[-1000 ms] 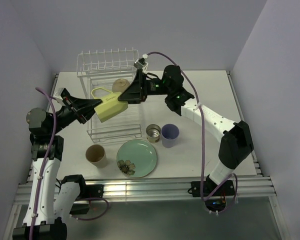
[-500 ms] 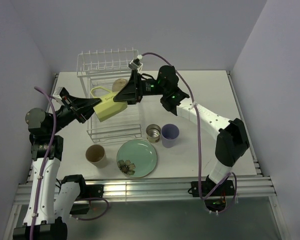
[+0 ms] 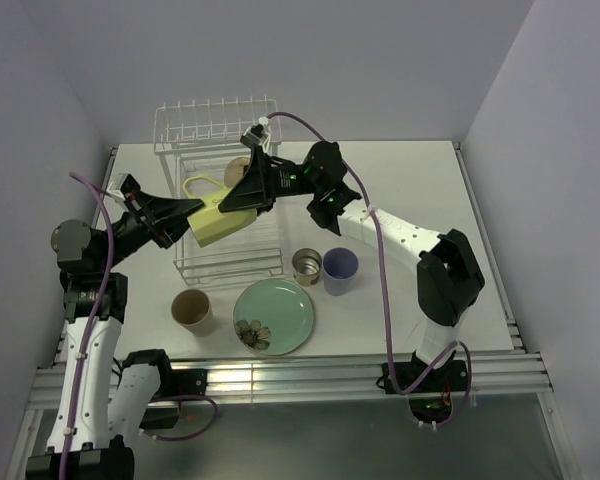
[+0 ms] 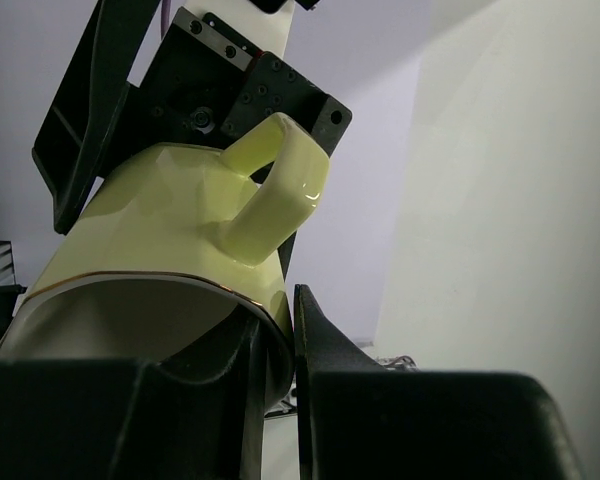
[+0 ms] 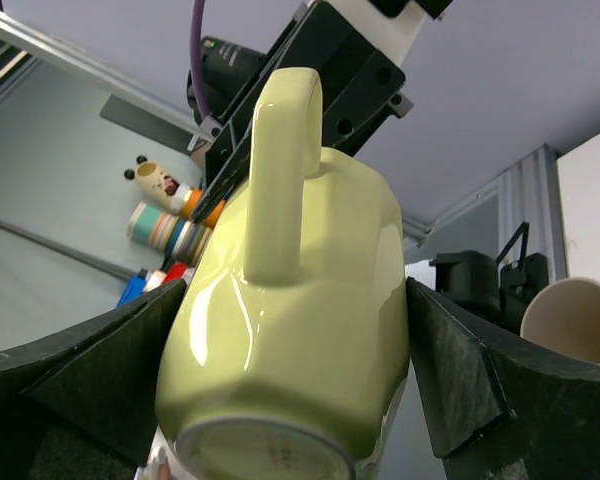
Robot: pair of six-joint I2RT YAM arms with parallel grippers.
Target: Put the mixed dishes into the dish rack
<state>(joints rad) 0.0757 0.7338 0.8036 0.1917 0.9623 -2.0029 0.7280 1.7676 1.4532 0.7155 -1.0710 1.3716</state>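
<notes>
Mid-air handover: yellow-green mug (image 3: 220, 212) hangs tilted over the middle of the white wire rack (image 3: 216, 110), not yet set in it.
The left gripper (image 3: 190, 211) is clenched on the mug's rim, one finger inside and one outside. The right gripper (image 3: 230, 205) has slid left over the last second. Its jaws are now spread wide either side of the mug's body, and pad contact can't be confirmed. It looks like a transfer or regrip before placing, with loading barely begun. Count: 1 mug in the air. 1 cream bowl (image 3: 239, 168) is at the far part of the rack, half hidden. On the table (image 3: 430, 200) near the rack are 3 cups: tan cup (image 3: 191, 310) near-left, then metal cup (image 3: 306, 266) and lavender cup (image 3: 340, 270) side by side. 1 green flower plate (image 3: 274, 315) is near-centre.
</notes>
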